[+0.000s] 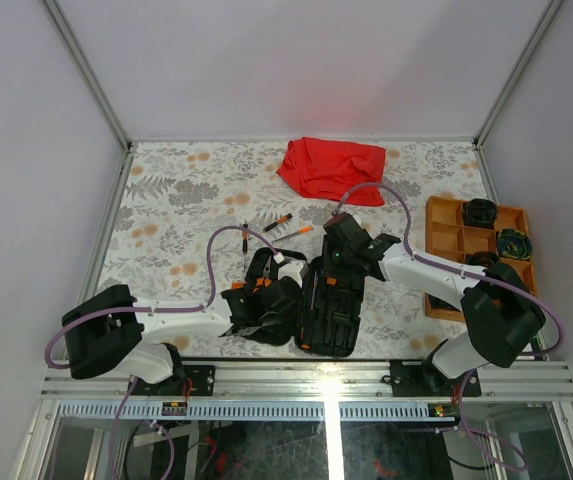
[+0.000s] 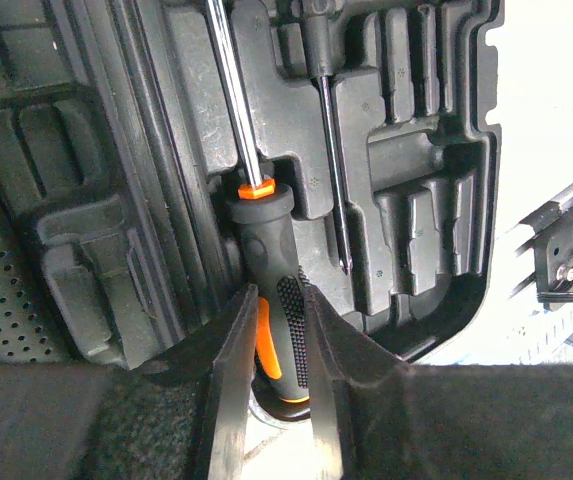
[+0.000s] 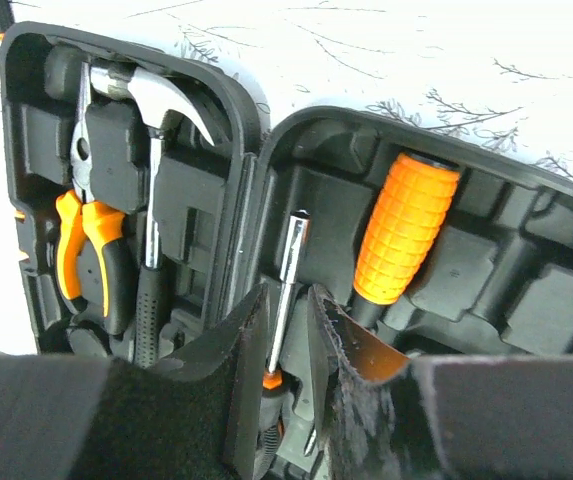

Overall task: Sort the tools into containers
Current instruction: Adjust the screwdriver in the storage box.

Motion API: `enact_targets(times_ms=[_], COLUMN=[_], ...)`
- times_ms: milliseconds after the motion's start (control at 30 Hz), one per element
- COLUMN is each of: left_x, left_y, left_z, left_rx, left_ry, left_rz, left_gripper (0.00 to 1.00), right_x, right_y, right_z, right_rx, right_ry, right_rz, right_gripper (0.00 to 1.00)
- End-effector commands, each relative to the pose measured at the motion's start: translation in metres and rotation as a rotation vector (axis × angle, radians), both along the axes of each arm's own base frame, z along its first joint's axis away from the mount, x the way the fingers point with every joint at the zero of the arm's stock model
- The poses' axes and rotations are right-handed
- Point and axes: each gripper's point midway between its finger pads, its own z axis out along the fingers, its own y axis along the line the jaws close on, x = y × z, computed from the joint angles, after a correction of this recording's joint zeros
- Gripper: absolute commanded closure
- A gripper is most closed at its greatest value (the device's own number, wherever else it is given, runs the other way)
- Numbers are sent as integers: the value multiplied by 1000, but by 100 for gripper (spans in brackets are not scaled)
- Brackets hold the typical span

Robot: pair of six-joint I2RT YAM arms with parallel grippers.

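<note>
While the black case (image 1: 331, 325) lies open at the near middle of the surface (image 1: 166, 210), both arms reach into it.

Count: one case, two halves.

Left pincer (image 2: 279, 300): narrow, fingers (image 2: 231, 370) pressed on either side of the black-and-orange handle of one big screwdriver (image 2: 261, 230). It lies in a moulded slot. One thin shaft (image 2: 331, 170) sits just beside it.

Right pincer (image 3: 288, 295): narrow, fingers flanking one chrome shaft (image 3: 291, 240) with an orange collar, in the right half. It is not clamped. One ribbed orange handle (image 3: 404, 230) lies beside that.

Other half: one pliers (image 3: 86, 240), one hammer (image 3: 156, 110).

Loose on the surface beyond the case: three small screwdrivers (image 1: 279, 221).

One orange tray (image 1: 446, 240) at right. One red cloth (image 1: 331, 168) at the far edge.
</note>
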Motion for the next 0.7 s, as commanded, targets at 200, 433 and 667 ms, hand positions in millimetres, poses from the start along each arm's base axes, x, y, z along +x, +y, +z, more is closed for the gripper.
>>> enact_targets(times_ms=[200, 433, 667], left_x=[-12, -11, -11], left_y=[17, 15, 13], left_z=[-24, -22, -21], left_rx=[88, 84, 81], left_ry=[35, 31, 27], left_rz=[-25, -33, -39], left_gripper=[78, 79, 79], right_x=[14, 17, 18], right_y=[27, 26, 27], right_z=[9, 0, -8], right_rx=[46, 11, -4], right_ry=[-13, 5, 18], right_rz=[30, 29, 33], right_gripper=[74, 76, 79])
